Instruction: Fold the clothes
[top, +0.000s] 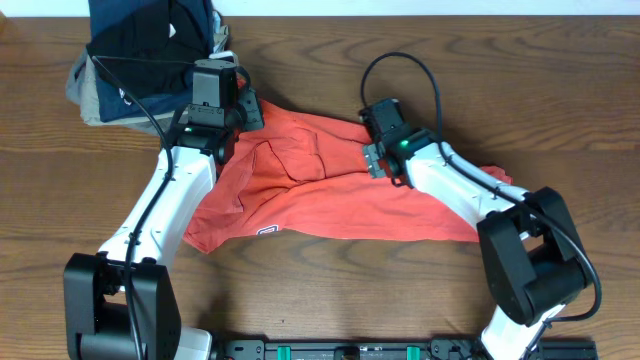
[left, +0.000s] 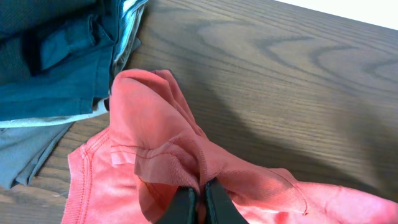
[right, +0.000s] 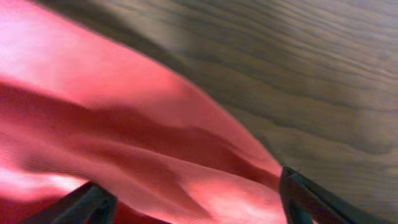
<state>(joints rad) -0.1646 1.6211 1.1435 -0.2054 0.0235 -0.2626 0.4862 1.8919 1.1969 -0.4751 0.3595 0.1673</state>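
Here, the T-shirt (top: 330, 195) lies crumpled across the middle of the table (top: 520, 70), its long axis running from upper left to lower right of the overhead frame. My left gripper (left: 200, 198) is clamped on a pinch of fabric at the upper-left end, just beside the stack of dark garments (top: 140, 70). My right gripper (right: 193, 199) sits at the upper edge near the centre — fingers apart, straddling a ridge of cloth, nothing pinched yet. Both arms reach up-frame, wrists tipped down.

T-shirt (right: 124, 124) blurred in right wrist view; garment stack (top: 130, 45) top cropped.
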